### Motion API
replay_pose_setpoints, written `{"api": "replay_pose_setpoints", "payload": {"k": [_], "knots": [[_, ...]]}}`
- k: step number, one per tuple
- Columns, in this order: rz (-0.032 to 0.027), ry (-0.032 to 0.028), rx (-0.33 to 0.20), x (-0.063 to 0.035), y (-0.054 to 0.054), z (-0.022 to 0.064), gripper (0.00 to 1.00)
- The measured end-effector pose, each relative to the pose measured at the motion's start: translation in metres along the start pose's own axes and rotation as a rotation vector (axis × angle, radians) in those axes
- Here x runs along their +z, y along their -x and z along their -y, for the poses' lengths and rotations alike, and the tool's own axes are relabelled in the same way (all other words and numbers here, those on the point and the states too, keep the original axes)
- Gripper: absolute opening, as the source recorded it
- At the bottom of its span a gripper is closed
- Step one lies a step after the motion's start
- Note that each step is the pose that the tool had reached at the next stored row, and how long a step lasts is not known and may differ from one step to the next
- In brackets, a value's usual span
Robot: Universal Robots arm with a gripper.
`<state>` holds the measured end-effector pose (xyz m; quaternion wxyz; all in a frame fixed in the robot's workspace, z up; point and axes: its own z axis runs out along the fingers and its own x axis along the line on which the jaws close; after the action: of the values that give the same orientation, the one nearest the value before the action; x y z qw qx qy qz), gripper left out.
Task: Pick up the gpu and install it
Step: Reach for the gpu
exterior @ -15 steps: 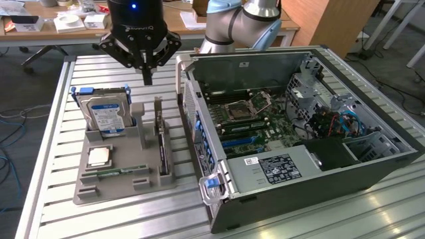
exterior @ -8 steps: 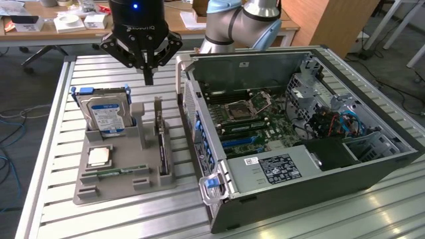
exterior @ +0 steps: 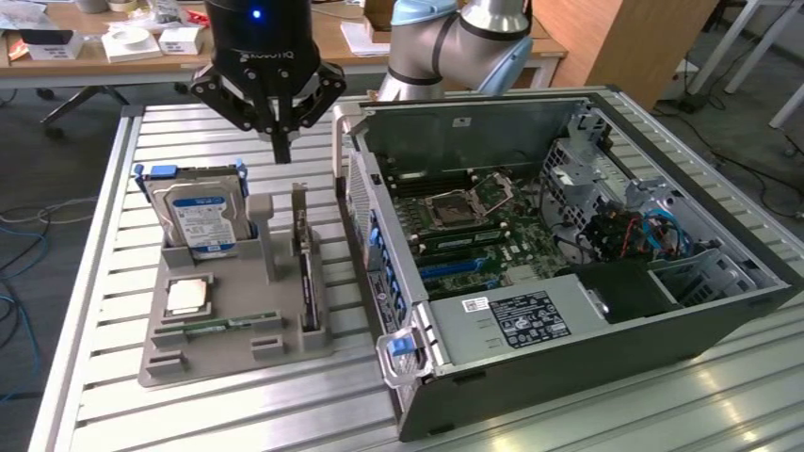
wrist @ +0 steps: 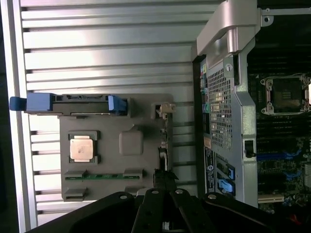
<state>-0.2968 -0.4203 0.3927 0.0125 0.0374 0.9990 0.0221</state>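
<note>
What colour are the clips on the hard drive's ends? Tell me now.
Blue. The clips on the hard drive show best in the wrist view.

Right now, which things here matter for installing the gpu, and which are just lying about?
For the job:
gpu, on edge in the grey holder
end effector, above the holder
open computer case

Lying about:
hard drive
processor chip
memory stick

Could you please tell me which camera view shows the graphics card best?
The exterior view: the graphics card stands on edge in the grey holder, its side face partly visible. The wrist view shows the graphics card edge-on, a thin strip.
</note>
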Motion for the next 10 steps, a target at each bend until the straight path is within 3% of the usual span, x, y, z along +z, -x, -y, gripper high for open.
{"api": "replay_pose_setpoints", "payload": {"k": [10], "knots": [[0.0, -0.0001, 0.0, -0.0004, 0.0007, 0.0095, 0.1]]}}
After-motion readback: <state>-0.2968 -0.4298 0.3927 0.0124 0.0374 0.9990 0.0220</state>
